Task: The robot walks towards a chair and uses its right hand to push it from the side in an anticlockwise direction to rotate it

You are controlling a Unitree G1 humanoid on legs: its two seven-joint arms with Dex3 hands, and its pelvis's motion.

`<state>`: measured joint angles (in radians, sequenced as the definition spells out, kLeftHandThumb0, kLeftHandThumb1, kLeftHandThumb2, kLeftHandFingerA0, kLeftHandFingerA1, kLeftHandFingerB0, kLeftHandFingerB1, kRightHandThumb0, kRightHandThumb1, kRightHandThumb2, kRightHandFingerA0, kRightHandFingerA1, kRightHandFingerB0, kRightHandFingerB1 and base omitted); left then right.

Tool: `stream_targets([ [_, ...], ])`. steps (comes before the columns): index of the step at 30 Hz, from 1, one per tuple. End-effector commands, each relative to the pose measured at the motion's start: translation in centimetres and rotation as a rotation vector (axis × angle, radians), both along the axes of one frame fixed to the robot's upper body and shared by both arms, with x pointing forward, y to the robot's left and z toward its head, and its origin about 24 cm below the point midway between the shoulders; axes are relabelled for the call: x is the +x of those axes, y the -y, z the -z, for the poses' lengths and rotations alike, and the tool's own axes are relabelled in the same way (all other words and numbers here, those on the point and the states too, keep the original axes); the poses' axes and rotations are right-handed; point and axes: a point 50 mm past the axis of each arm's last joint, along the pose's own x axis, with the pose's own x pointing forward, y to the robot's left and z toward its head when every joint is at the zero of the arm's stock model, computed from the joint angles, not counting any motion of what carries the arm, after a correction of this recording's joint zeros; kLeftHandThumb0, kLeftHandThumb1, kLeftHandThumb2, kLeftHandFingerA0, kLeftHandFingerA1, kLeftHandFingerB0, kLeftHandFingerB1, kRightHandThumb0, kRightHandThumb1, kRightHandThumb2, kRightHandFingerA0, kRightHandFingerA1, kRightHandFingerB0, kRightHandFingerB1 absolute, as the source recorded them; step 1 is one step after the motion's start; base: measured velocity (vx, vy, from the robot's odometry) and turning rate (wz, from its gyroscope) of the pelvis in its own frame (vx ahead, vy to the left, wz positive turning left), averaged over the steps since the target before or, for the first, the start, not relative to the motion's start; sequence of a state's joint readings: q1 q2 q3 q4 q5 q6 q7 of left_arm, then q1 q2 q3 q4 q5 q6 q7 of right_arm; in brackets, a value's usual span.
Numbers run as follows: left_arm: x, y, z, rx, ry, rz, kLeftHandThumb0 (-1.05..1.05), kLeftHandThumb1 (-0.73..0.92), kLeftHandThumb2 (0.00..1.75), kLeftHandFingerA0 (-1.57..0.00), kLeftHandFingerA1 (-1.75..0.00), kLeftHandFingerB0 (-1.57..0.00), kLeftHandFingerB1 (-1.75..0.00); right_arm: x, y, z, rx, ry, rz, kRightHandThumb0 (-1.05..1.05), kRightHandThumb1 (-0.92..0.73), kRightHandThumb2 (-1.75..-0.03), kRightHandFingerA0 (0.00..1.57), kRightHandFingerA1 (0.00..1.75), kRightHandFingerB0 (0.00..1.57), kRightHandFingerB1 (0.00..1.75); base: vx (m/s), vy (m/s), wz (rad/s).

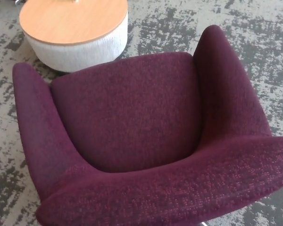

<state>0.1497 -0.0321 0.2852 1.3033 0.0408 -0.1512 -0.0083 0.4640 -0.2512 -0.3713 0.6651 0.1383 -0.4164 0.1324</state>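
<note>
Hands: you see neither the left nor the right hand in the head view, so you cannot tell whether either is spread or closed.
Chair back: nearest to you, the wide padded back of the chair (127, 127) runs along the bottom edge, from lower left up toward the right edge.
Seat: you look straight down into the dark plum seat cushion, filling the middle of the view.
Arms of the chair: one arm rises on the left, the other on the right, both pointing away from you.
Carpet: grey mottled carpet (254, 42) surrounds the chair.
Table: a round table (73, 28) with a wooden top and pale ribbed side stands at top left, just beyond the chair's left arm.
</note>
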Motion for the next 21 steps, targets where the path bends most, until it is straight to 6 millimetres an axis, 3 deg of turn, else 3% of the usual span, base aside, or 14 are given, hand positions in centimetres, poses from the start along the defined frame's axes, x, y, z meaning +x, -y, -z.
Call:
stream_targets([
  [1,4.1,-1.1,-1.0,0.049,0.213,0.029,-0.65,0.71,0.61,-0.43,-0.54,-0.29,-0.34,3.3,2.1,-2.9,-0.062,0.146,-0.004,-0.35,-0.5,-1.03,0.02,0.52,0.0,0.5,0.0,0.129,-0.05],
  [2,4.1,-1.1,-1.0,0.039,0.214,0.006,-0.64,0.68,0.61,-0.43,-0.54,-0.3,-0.34,3.3,2.2,-3.1,-0.056,0.155,0.003,-0.55,-0.66,-0.62,0.19,0.51,0.11,0.22,0.03,0.168,-0.1],
  [7,4.1,-1.0,-0.9,0.02,0.217,-0.055,-0.64,0.66,0.6,-0.42,-0.55,-0.35,-0.34,2.6,2.1,-2.8,-0.035,0.132,0.008,-0.55,-0.66,-0.62,0.15,0.55,0.11,0.25,0.06,0.266,0.07],
  [12,4.5,-1.0,-1.0,0.061,0.204,0.056,-0.67,0.72,0.62,-0.44,-0.52,-0.31,-0.33,2.2,1.9,-2.0,-0.056,0.081,0.014,-0.55,-0.66,-0.62,0.21,0.52,0.12,0.23,0.01,0.045,0.03],
  [13,4.5,-1.0,-1.0,0.057,0.211,0.056,-0.67,0.7,0.61,-0.45,-0.53,-0.3,-0.33,2.1,1.8,-1.9,-0.042,0.081,0.022,-0.59,-0.5,-0.84,0.19,0.57,0.05,0.36,0.0,0.0,0.0],
  [14,4.4,-1.0,-1.0,0.05,0.217,0.042,-0.67,0.7,0.61,-0.45,-0.53,-0.3,-0.33,2.1,1.7,-1.8,-0.026,0.08,0.033,-0.59,-0.5,-0.84,0.19,0.57,0.05,0.36,0.0,0.0,0.0],
  [15,4.5,-1.0,-1.0,0.05,0.211,0.033,-0.66,0.7,0.61,-0.48,-0.53,-0.32,-0.32,2.1,1.6,-1.8,-0.034,0.076,0.034,-0.55,-0.66,-0.61,0.25,0.51,0.12,0.26,0.02,-0.045,0.08],
  [21,4.5,-1.0,-1.0,0.049,0.209,0.019,-0.65,0.71,0.61,-0.42,-0.51,-0.3,-0.33,1.9,1.6,-1.8,-0.04,0.064,0.025,-0.57,-0.67,-0.62,0.19,0.48,0.11,0.22,0.0,-0.022,0.02],
])
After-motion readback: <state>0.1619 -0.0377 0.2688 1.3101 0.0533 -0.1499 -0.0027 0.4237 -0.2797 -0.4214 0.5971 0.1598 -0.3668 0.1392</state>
